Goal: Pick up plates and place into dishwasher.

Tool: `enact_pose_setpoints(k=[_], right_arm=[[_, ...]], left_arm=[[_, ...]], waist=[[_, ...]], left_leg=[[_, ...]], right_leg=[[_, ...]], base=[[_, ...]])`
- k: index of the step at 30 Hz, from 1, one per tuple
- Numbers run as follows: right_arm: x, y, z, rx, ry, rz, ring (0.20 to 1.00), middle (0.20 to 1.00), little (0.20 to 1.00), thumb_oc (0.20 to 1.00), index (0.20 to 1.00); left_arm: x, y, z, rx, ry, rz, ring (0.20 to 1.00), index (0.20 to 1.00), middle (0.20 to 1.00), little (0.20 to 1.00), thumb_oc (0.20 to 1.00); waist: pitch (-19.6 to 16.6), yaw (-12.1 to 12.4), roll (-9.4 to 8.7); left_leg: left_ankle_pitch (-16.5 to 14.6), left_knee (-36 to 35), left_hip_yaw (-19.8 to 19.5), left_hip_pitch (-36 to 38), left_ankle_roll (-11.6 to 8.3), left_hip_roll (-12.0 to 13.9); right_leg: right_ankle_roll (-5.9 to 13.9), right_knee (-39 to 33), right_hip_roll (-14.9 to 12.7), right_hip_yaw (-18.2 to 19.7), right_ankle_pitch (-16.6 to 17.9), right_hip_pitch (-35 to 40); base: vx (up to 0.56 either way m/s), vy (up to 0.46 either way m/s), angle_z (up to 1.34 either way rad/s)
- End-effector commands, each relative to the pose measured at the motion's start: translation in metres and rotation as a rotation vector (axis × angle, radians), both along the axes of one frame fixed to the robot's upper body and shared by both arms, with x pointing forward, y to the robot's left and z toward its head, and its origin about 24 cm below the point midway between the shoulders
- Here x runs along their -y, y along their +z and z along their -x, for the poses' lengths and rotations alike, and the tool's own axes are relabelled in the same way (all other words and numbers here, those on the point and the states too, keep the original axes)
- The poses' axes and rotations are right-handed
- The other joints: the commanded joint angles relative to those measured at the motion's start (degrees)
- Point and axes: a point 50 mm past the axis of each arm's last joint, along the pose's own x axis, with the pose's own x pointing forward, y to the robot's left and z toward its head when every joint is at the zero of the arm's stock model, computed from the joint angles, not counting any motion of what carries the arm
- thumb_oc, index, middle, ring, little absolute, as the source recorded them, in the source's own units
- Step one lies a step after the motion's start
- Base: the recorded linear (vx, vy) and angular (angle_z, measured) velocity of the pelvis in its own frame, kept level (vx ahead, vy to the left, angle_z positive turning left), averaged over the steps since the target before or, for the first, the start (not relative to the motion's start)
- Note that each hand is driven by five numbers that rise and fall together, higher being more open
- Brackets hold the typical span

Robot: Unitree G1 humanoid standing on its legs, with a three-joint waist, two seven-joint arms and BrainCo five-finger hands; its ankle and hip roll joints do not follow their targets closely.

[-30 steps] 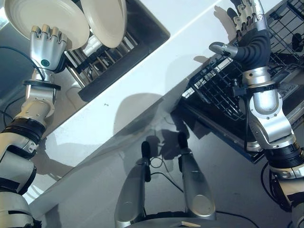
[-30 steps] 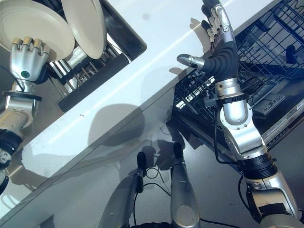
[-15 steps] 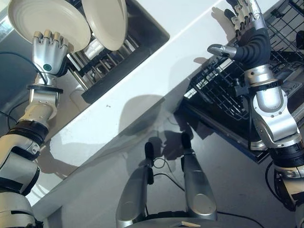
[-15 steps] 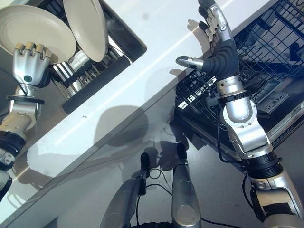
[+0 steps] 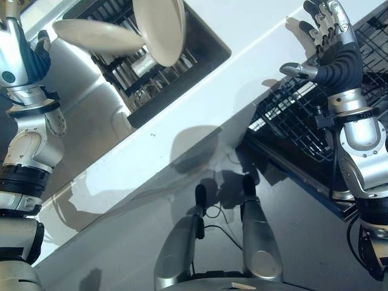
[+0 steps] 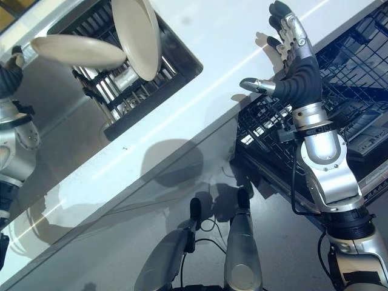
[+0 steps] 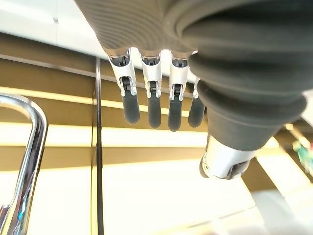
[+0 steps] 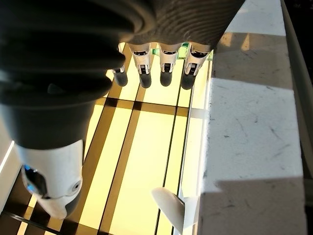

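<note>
Cream-coloured round plate point(image 5: 100, 36), which half a second ago faced the camera above the left hand point(image 5: 15, 51), now shows nearly edge-on and level at the upper left of the frame. The whole view has shifted too. I judge it let go and leaning in the dish rack by the sink. A gap parts its left rim from the left hand, and the wrist view shows straightish fingers point(image 7: 149, 105) with no plate between them. A second cream plate point(image 5: 160, 27) stands in the dark dish rack point(image 5: 157, 79). The right hand point(image 5: 327, 48) is raised at the upper right with fingers spread, empty, over the white counter point(image 5: 242, 73) beside the black wire dishwasher basket point(image 5: 291, 121), well apart from the plate.
</note>
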Motion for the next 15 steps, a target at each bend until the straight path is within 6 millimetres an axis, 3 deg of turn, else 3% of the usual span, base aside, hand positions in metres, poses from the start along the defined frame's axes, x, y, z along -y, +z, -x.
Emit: enact_pose_setpoints(k=[1,8,15], right_arm=[[0.025,-0.049,-0.011,-0.264,-0.109,-0.03,1.0,1.0,1.0,1.0,1.0],[0.027,-0.053,-0.005,-0.282,-0.1,-0.031,1.0,1.0,1.0,1.0,1.0],[0.029,-0.048,-0.005,-0.304,-0.089,-0.013,1.0,1.0,1.0,1.0,1.0]], left_arm=[[-0.014,0.018,0.018,0.107,0.038,0.0,0.2,0.2,0.2,0.2,0.2],[-0.011,0.019,0.031,0.102,-0.019,-0.024,0.2,0.2,0.2,0.2,0.2],[0.0,0.025,0.024,-0.061,0.023,-0.119,0.2,0.2,0.2,0.2,0.2]], waist=[[-3.3,0.4,-0.72],[-5.2,1.0,-0.45],[-6.3,0.1,0.06]], left_leg=[[-4.0,4.0,0.1,1.3,1.75,-3.0],[-4.2,3.1,-0.5,2.8,1.62,-2.7],[-4.3,2.8,-0.5,3.8,1.35,-2.5]], right_leg=[[-1.65,-6.2,-1.2,-1.5,1.6,4.7],[-1.61,-6.2,-1.2,-1.9,0.8,6.0],[-1.57,-6.1,-0.7,-1.7,0.4,6.7]], base=[[0.0,0.0,0.0],[0.02,-0.018,0.04],[0.0,0.0,0.0]])
